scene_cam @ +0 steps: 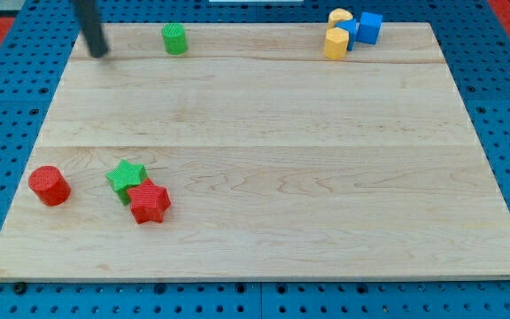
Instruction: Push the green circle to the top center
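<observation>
The green circle (174,39) stands near the board's top edge, left of center. My tip (99,51) rests on the board at the top left, well to the left of the green circle and apart from it. The dark rod rises from the tip toward the view's top.
A red circle (50,185) sits at the bottom left. A green star (127,177) touches a red star (150,202) beside it. At the top right, two yellow blocks (336,42) and two blue blocks (369,27) cluster together. The wooden board (264,151) lies on a blue pegboard.
</observation>
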{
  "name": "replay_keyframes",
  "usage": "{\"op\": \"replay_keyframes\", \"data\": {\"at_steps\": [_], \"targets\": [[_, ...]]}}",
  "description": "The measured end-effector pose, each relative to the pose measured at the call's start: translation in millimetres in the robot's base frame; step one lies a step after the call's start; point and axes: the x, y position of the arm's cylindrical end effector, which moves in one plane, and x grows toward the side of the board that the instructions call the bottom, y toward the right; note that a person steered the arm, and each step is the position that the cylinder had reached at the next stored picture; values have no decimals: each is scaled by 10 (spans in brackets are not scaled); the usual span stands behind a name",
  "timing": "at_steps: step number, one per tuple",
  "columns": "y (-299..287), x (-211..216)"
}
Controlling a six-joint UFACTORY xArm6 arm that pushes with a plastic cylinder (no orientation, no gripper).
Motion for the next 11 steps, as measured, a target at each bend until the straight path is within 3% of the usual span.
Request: {"op": "replay_keyframes", "data": {"at_steps": [2,4,6,8,11], "targets": [[-229,-567],[-143,-493],[1193,-415],[1204,-277],[1982,-324]]}}
